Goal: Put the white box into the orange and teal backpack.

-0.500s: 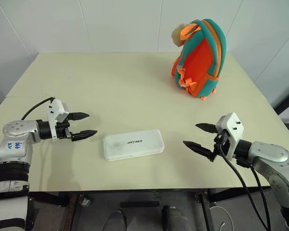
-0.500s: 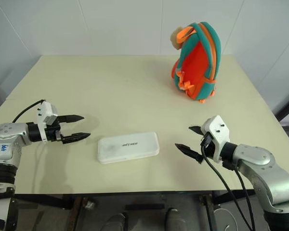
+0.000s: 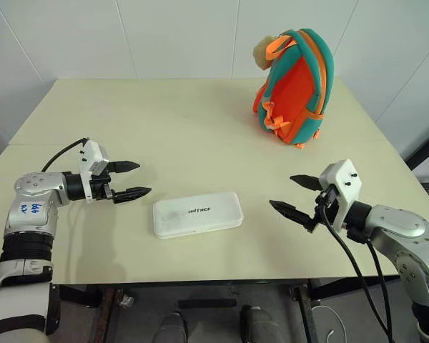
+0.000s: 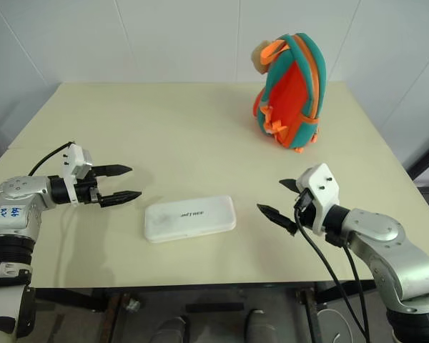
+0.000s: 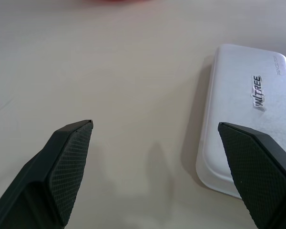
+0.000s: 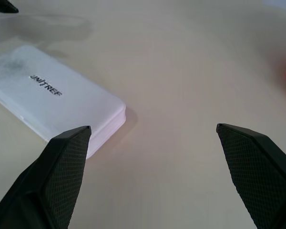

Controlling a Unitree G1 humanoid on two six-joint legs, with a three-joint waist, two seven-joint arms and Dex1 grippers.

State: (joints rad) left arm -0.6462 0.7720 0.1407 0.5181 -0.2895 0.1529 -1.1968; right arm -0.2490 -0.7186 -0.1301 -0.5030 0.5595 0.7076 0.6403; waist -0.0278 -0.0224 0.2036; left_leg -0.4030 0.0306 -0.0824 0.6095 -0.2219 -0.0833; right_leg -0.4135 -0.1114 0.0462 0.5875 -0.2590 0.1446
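Observation:
The white box (image 3: 198, 214) lies flat near the table's front edge, its dark lettering facing up. At the far right of the table the orange and teal backpack (image 3: 297, 86) stands upright with a tan plush head at its top. My left gripper (image 3: 143, 178) is open, a short way left of the box and pointing at it, holding nothing. My right gripper (image 3: 282, 191) is open too, a short way right of the box and also empty. The left wrist view has the box's end (image 5: 248, 119) just ahead of one finger. In the right wrist view a box corner (image 6: 52, 95) lies beyond one finger.
The cream table (image 3: 164, 121) is bare between the box and the backpack. White walls stand behind it and to the right. Its front edge runs just below the box. Black cables trail from both wrists.
My left gripper has edged right, closer to the box. My right gripper has shifted slightly away from the front edge. Box and backpack have stayed put.

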